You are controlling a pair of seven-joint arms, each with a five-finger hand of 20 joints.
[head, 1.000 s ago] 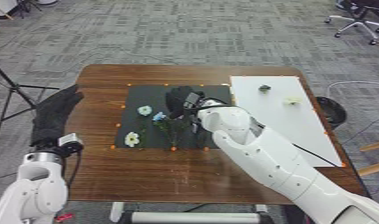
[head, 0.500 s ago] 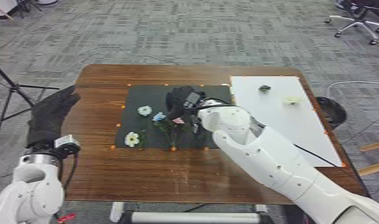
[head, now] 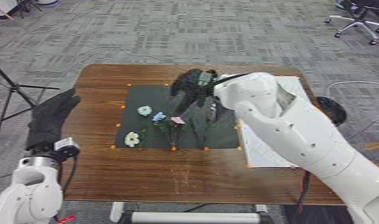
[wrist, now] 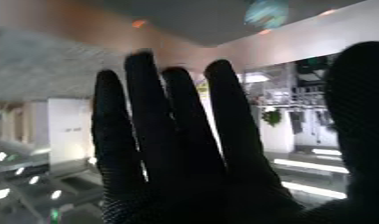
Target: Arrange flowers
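Note:
In the head view my right hand (head: 196, 85) is above the far right part of the dark mat (head: 146, 92), its fingers straight and holding nothing. In the right wrist view the right hand (wrist: 181, 145) has its fingers extended and the thumb apart. Flowers lie on the mat in the head view: a pale one (head: 145, 110), a blue one (head: 159, 116), a pink one (head: 177, 120) and a white one with a yellow centre (head: 132, 139). Their dark stems run toward the near edge. My left hand (head: 50, 117) is open beyond the table's left edge.
A white board (head: 261, 150) lies on the right side of the brown table (head: 150, 175), partly covered by my right arm. A black round bin (head: 331, 111) stands off the table's right edge. A tripod (head: 14, 86) is at the left.
My right hand has moved up but is still above the mat beside the flowers, and its arm is now raised over the white board. The pink flower is now uncovered. The left hand has barely moved.

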